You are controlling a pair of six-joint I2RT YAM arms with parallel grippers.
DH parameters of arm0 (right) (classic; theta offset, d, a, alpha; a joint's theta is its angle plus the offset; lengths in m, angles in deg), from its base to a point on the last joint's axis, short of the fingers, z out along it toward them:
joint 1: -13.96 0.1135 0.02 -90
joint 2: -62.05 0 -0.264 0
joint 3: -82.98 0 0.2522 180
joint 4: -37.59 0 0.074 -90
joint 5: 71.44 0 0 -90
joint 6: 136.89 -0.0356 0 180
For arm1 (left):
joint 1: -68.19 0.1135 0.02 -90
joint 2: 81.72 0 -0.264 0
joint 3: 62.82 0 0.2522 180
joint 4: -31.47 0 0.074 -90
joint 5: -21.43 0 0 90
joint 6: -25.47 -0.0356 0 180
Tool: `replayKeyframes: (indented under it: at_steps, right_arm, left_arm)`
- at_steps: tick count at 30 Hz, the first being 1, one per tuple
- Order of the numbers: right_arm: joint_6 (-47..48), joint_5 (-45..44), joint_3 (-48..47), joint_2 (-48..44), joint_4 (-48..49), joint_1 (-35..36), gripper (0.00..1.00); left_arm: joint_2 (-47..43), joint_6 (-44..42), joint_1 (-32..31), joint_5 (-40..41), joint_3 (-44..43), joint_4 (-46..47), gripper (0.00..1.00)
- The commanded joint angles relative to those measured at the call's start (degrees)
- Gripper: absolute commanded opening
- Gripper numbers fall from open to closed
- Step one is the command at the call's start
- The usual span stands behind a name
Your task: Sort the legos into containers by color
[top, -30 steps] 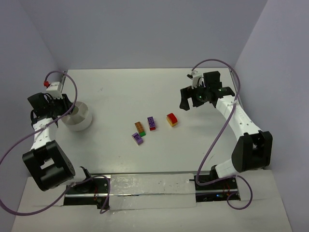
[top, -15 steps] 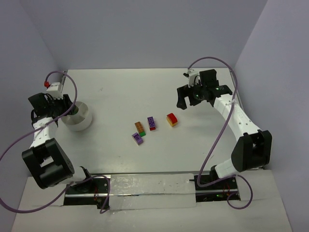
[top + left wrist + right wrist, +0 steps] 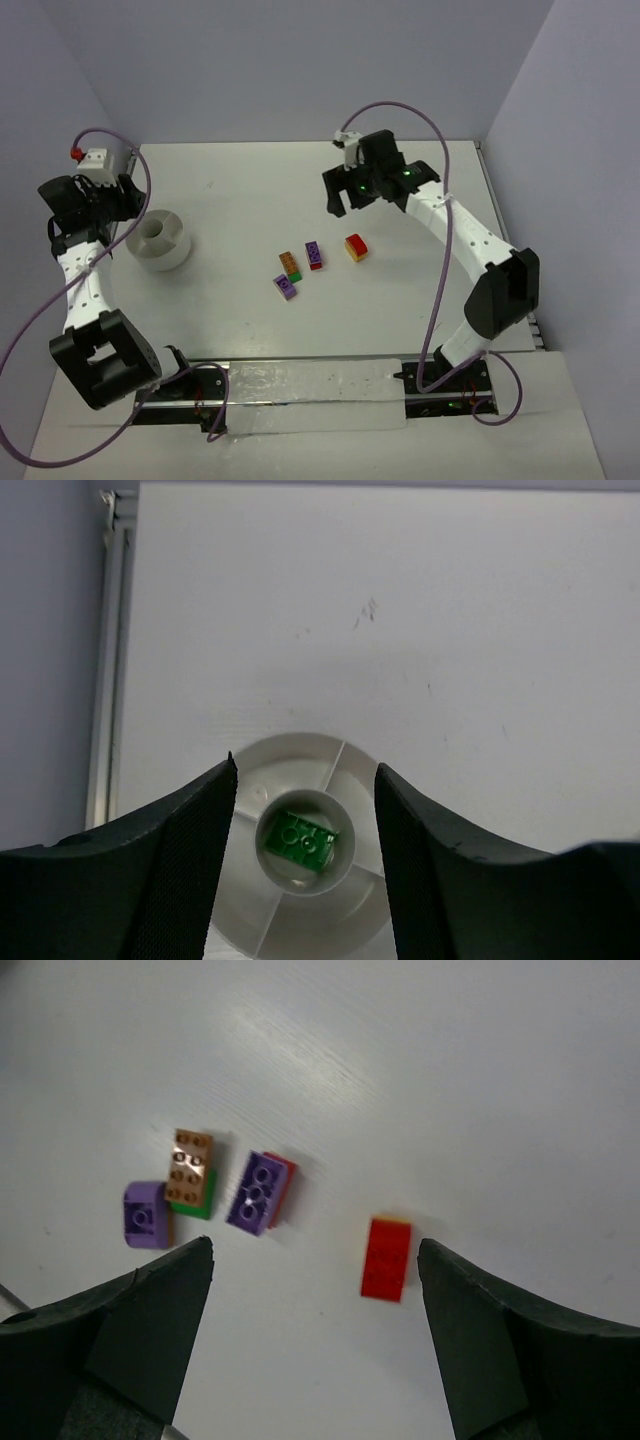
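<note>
The white tub (image 3: 160,241) stands at the table's left. In the left wrist view the tub (image 3: 292,746) has a round middle well holding a green brick (image 3: 304,842). My left gripper (image 3: 120,205) is open and empty, just left of and above the tub. Loose legos lie mid-table: a red-and-yellow brick (image 3: 356,247), purple on red (image 3: 314,255), orange on green (image 3: 290,265) and a purple one (image 3: 286,287). My right gripper (image 3: 338,200) is open and empty, above and behind them (image 3: 315,1250), with the red brick (image 3: 386,1258) on the table well below its jaws.
Purple-grey walls close the table at the back and both sides. The table's left edge rail (image 3: 105,680) runs beside the tub. Purple cables loop from both arms. A metal rail (image 3: 310,380) lies along the near edge.
My right arm has swung left towards the table's middle, above the bricks. My left gripper has risen higher above the tub. The bricks have not moved.
</note>
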Motion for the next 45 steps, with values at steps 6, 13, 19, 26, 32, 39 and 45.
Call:
replayKeyframes:
  at_steps: [6, 13, 19, 26, 32, 39, 45]
  right_arm:
    - [-13.62, -3.60, -23.20, 21.44, -16.03, 11.74, 0.80]
    - [-15.58, -4.91, -24.47, 28.02, -20.06, 13.49, 0.75]
    - [-16.34, -6.89, -23.09, 30.48, -19.97, 13.42, 0.74]
    - [-16.61, -7.70, -23.27, 32.22, -19.80, 13.49, 0.73]
    - [-16.03, -8.18, -25.69, 30.87, -19.69, 14.47, 0.73]
    - [-15.72, -8.85, -30.48, 32.92, -19.85, 18.72, 0.73]
    - [-16.14, -8.23, -33.59, 36.19, -19.97, 20.49, 0.72]
  left_arm:
    - [-7.90, 0.68, -6.68, 6.25, -4.33, -2.92, 0.65]
    - [-13.57, -0.44, -13.08, 10.13, -1.86, -2.24, 0.70]
    - [-14.05, -2.05, -16.62, 12.71, -1.01, -3.02, 0.70]
    - [-14.05, -2.86, -17.25, 13.06, -0.13, -2.85, 0.71]
    - [-13.61, -2.49, -17.18, 12.77, 1.20, -2.29, 0.71]
    - [-13.27, -1.80, -17.16, 12.81, 0.79, -2.20, 0.71]
    - [-13.46, -1.95, -17.25, 12.77, 0.46, -2.85, 0.71]
